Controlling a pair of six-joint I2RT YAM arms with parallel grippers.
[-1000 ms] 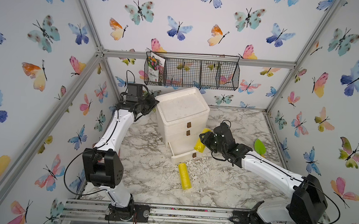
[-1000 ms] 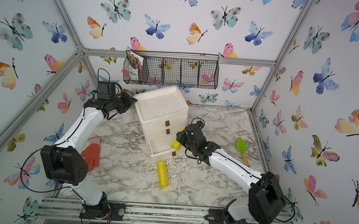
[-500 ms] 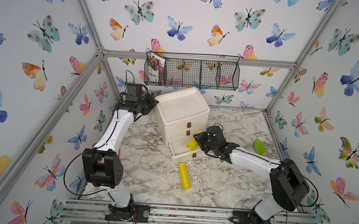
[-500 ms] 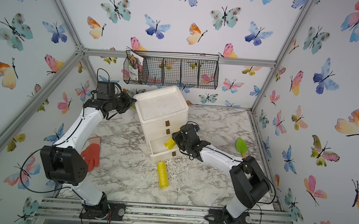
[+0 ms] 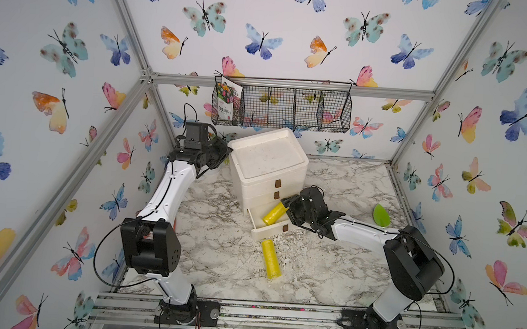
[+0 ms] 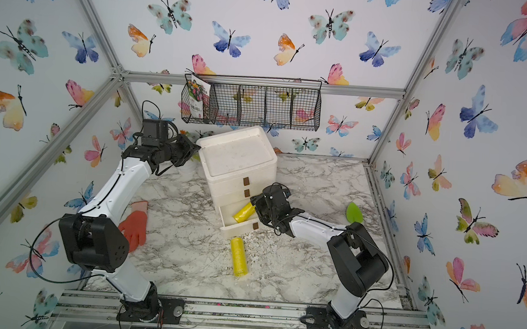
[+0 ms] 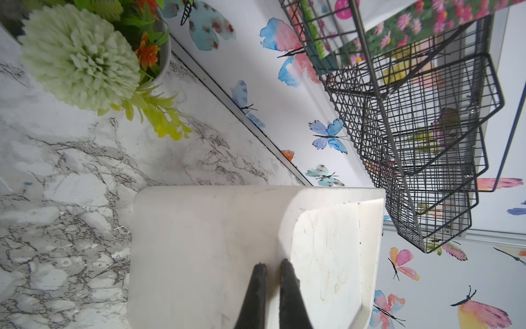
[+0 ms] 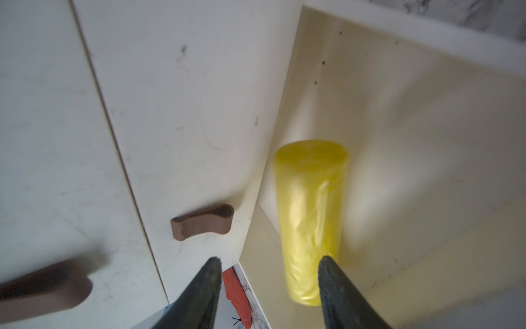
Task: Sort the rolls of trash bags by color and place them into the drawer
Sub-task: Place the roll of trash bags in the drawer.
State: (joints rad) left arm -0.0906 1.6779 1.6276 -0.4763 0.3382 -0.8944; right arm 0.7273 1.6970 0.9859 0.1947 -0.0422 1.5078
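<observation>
One yellow roll of trash bags [image 5: 274, 213] [image 6: 243, 212] lies slanted inside the open bottom drawer [image 5: 270, 232] [image 6: 239, 231] of the white drawer unit [image 5: 267, 159]. My right gripper [image 5: 288, 205] [image 8: 269, 260] hovers over the drawer's right end and is open. In the right wrist view the roll [image 8: 311, 216] is blurred and sits beside one finger, apart from the other. A second yellow roll [image 5: 271, 259] [image 6: 239, 256] lies on the marble table in front of the drawer. My left gripper [image 5: 226, 151] [image 7: 272, 265] is shut, with its tips against the unit's upper back-left corner.
A green trowel [image 5: 381, 215] lies at the right. A red glove [image 6: 135, 226] lies left, near the left arm. A wire basket [image 5: 282, 104] with a seed packet hangs on the back wall. A potted artificial plant [image 7: 82, 57] stands to the left of the unit.
My right gripper carried the yellow roll leftwards over the open drawer and opened. The roll now lies in the drawer. The left arm stayed in place.
</observation>
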